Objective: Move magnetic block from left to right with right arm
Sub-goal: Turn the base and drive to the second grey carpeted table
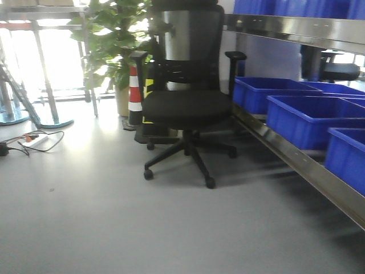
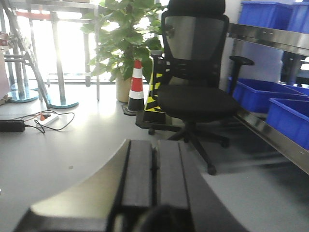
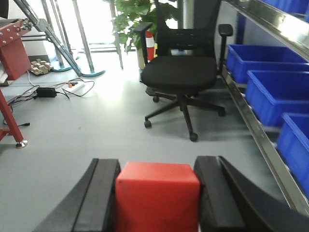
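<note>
The right pincer (image 3: 157,166) is clamped on the magnetic block (image 3: 157,198). Its two black fingers (image 3: 99,198) lie flat against the cube's left and right faces, with no gap showing on either side. Only grey floor (image 3: 72,145) shows behind the block, so it looks carried in the air rather than resting on anything.

The cube looks rigid and light, and its smooth matte faces should give the pads fair friction; nothing suggests it would crush. Two opposite flat faces, square to the fingers, are the sensible place to hold it, and that is how it sits now. Being magnetic, it may tug toward steel such as the metal shelf rail (image 3: 260,145) if brought close.

The left pincer (image 2: 153,145) has its fingers pressed together with nothing between them.

Further out stand an office chair (image 3: 179,72), blue bins (image 3: 275,94) along the rail, a potted plant (image 2: 123,43) and a striped traffic cone (image 2: 136,84).

The block's lower part is cut off by the frame edge, so how deep it sits between the fingers cannot be told. Only the edge of a red bench appears, at the far left of the right wrist view, so neither the left-hand start nor the right-hand placing spot can be made out, and the front view shows neither arm
</note>
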